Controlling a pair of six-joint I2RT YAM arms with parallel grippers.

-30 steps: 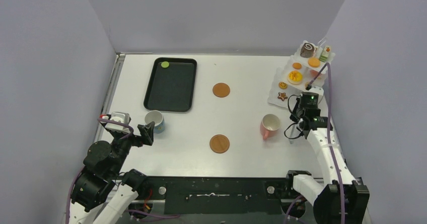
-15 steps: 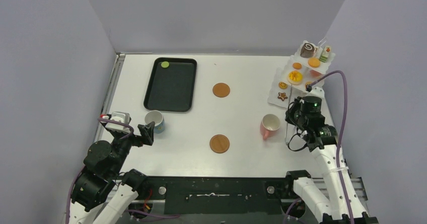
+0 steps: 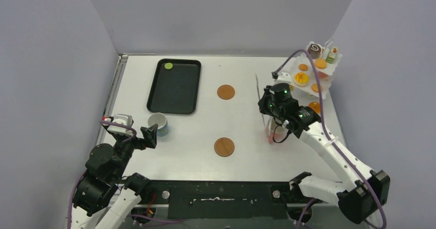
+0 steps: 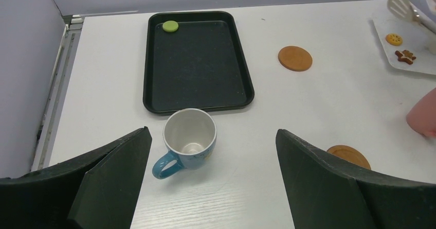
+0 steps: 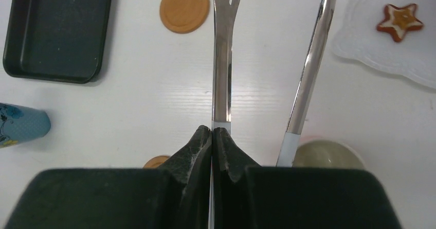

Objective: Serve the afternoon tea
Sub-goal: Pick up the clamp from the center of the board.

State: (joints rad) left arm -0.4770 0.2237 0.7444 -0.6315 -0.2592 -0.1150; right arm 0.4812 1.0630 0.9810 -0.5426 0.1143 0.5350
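1. White table (image 3: 247,80): carries every item listed below.
2. Black tray (image 3: 175,92): lies at the far left of the table.
3. White tiered stand (image 3: 329,78): stands at the far right corner and carries most of the pastries, among them a chocolate roll (image 3: 314,49) on the top tier.
4. Right gripper (image 5: 212,131): fingers pressed together, pinching the fork-ended arm of the tongs (image 5: 222,59). The other tong arm runs free beside it. The tong tips point toward the far edge, between the tray and the stand.
5. Left gripper (image 4: 212,132): jaws spread wide and holding nothing, high over the table.
6. Blue cup (image 4: 188,136): upright just ahead of the left jaws, just in front of the tray's near edge.
7. Pink cup (image 5: 324,154): directly below the right gripper, largely hidden by it in the top view.
8. Two brown discs (image 3: 225,91) (image 3: 224,146): flat on mid-table, well apart.
9. Star cookie (image 5: 400,16): on the stand's bottom plate.
10. Green disc (image 3: 168,65): in the tray's far left corner.
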